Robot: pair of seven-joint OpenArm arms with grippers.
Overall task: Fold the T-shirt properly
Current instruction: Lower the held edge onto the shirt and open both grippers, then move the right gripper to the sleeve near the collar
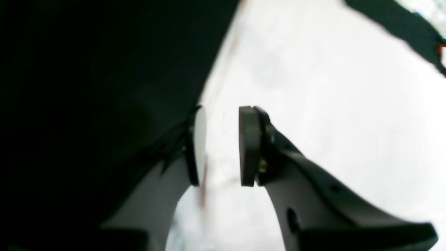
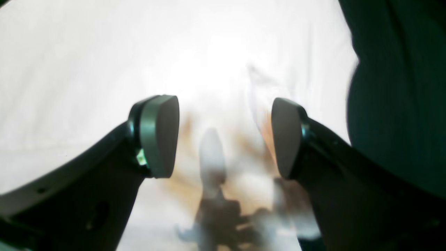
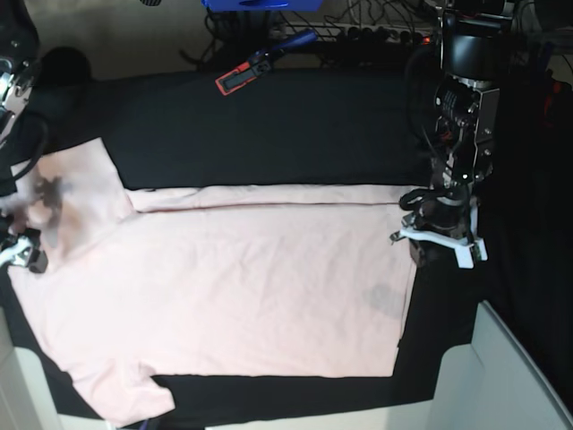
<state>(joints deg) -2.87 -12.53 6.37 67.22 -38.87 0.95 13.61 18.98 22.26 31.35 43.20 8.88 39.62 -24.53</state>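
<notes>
The left gripper (image 1: 222, 146) stands with its jaws parted and nothing between them, poised over the T-shirt's edge where pale cloth meets the black table cloth (image 1: 87, 104). The right gripper (image 2: 224, 136) is likewise spread wide and empty above the shirt's pale cloth. The T-shirt (image 3: 233, 296) lies spread flat across the black-covered table, one sleeve turned up at the right arm's end.

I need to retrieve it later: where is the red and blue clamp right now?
In the base view the clamp lies on the black table cloth near the far edge, left of centre, beyond the T-shirt and just below the blue box.
</notes>
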